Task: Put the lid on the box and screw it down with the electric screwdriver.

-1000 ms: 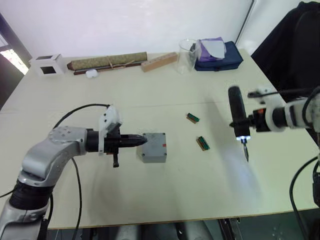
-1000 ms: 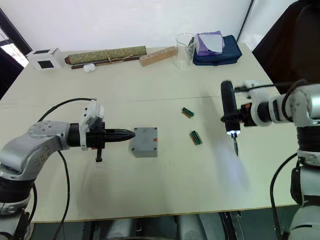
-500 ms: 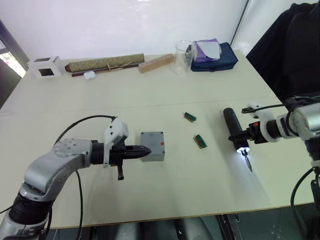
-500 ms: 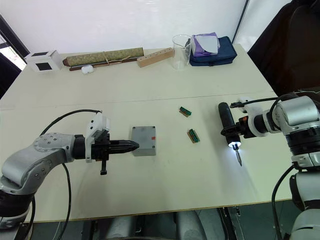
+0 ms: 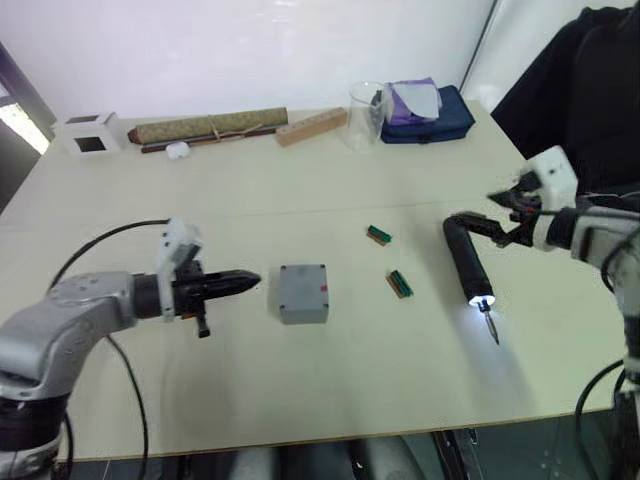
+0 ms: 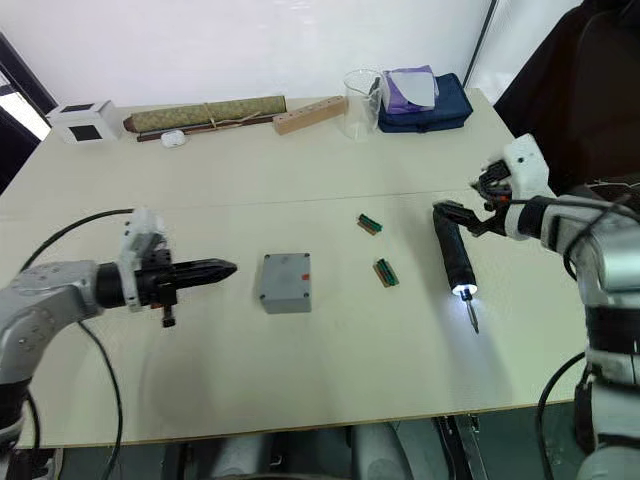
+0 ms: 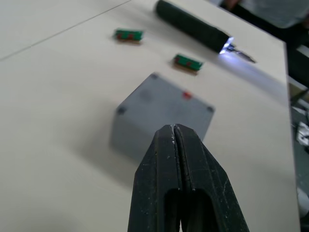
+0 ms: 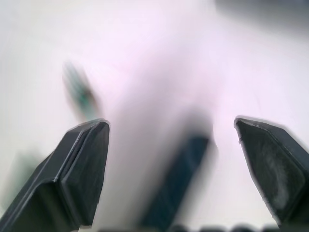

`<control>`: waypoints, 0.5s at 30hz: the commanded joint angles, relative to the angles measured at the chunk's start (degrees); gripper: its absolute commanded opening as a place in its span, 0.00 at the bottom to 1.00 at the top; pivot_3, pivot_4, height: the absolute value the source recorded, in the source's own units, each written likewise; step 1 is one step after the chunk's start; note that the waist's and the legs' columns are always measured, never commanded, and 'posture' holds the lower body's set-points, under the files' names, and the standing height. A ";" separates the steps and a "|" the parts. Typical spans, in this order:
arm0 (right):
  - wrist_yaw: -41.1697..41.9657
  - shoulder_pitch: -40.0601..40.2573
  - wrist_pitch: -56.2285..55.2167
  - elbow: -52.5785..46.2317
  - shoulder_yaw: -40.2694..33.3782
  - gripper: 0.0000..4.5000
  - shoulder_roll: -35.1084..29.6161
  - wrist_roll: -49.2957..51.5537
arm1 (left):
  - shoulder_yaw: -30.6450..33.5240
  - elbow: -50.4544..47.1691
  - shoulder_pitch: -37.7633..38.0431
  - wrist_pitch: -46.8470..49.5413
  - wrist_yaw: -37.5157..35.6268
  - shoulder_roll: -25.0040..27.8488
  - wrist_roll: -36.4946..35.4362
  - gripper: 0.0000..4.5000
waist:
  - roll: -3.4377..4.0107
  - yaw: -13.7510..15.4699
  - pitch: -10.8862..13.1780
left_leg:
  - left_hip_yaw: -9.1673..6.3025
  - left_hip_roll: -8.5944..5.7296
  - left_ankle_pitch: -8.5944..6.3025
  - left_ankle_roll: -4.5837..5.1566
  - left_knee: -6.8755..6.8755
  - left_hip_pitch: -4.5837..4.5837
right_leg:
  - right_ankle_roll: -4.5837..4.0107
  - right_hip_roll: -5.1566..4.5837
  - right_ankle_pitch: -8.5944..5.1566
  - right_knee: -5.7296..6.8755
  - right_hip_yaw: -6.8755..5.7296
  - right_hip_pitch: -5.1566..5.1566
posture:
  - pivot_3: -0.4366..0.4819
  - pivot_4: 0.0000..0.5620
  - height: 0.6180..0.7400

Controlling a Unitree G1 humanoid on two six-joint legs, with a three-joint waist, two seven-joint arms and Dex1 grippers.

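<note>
The grey box (image 5: pixel 303 296) stands mid-table with the lid (image 7: pixel 164 99) lying flat on top of it; corner holes and a red mark show on the lid. My left gripper (image 5: pixel 247 281) is shut and empty, a short way to the box's left and pointing at it. The electric screwdriver (image 5: pixel 466 261) lies flat on the table to the right. Its lit tip and bit (image 5: pixel 491 326) point toward the front edge. My right gripper (image 5: pixel 492 222) is open just beyond the screwdriver's rear end, and nothing is between its fingers (image 8: pixel 82 169).
Two small green connectors (image 5: pixel 381 234) (image 5: pixel 402 284) lie between the box and the screwdriver. Along the far edge stand a white cube (image 5: pixel 91 133), a rolled mat (image 5: pixel 205 128), a wooden block (image 5: pixel 311 125), a glass beaker (image 5: pixel 367 113) and a blue pouch (image 5: pixel 430 110).
My right gripper has opened and let go of the screwdriver, which now lies on the table, and has moved up and toward the far edge. My left gripper has drawn back from the box.
</note>
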 commanded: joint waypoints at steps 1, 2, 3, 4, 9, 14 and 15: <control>0.88 9.53 2.59 -13.76 -4.26 0.99 2.47 8.44 | 3.73 -3.52 5.56 2.20 -0.65 1.76 -2.99 0.00 | -0.01 0.22 0.01 | -0.01 0.00 0.00 0.00 0.03 -0.01 | 0.00 -0.04 0.00 0.00 -0.02 0.01 | 0.48 0.27 1.00; 1.33 13.32 3.67 -17.53 -4.06 0.99 2.92 10.45 | 3.86 -4.58 8.29 2.15 -0.96 2.32 -2.64 0.00 | -0.02 0.41 0.01 | -0.03 -0.02 0.00 -0.01 0.03 -0.03 | 0.00 -0.12 0.00 0.02 -0.04 0.01 | 0.48 0.27 1.00; 1.37 16.35 4.64 -20.38 -4.02 0.99 3.24 12.20 | 4.00 -5.58 10.64 1.89 -1.40 2.83 -2.35 0.00 | -0.02 0.42 0.01 | -0.03 -0.01 0.00 -0.01 0.12 -0.05 | 0.00 -0.18 0.00 0.03 -0.04 0.04 | 0.48 0.27 1.00; 1.08 18.23 5.18 -22.14 -4.11 0.99 3.37 13.46 | 4.19 -6.27 12.21 1.62 -1.68 3.20 -2.29 0.00 | -0.01 0.42 0.02 | -0.01 -0.02 0.00 -0.01 0.15 -0.02 | 0.01 -0.23 0.01 0.02 -0.03 0.08 | 0.48 0.27 1.00; 3.13 30.37 0.35 -26.75 1.02 0.99 2.76 9.28 | 3.47 -9.50 21.21 -0.07 -3.17 3.91 -1.42 0.00 | -0.21 0.32 -0.09 | 0.14 -0.04 0.00 -0.02 0.50 0.22 | -0.22 -0.26 -0.03 -0.09 0.03 0.45 | 0.48 0.27 1.00; 3.81 33.62 1.26 -27.69 1.58 0.99 1.89 11.85 | 4.68 -12.29 25.30 -0.02 -2.50 2.84 -3.71 0.00 | -0.26 0.10 -0.07 | 0.20 0.00 0.00 -0.03 0.49 0.50 | -0.21 -0.21 -0.07 -0.09 0.07 0.65 | 0.48 0.27 1.00; 4.19 34.18 1.61 -27.58 2.00 0.99 1.25 11.81 | 4.57 -12.78 25.28 0.12 -1.80 2.37 -4.15 0.00 | -0.26 0.10 -0.07 | 0.21 0.00 0.00 -0.03 0.49 0.52 | -0.21 -0.19 -0.07 -0.09 0.08 0.66 | 0.48 0.27 1.00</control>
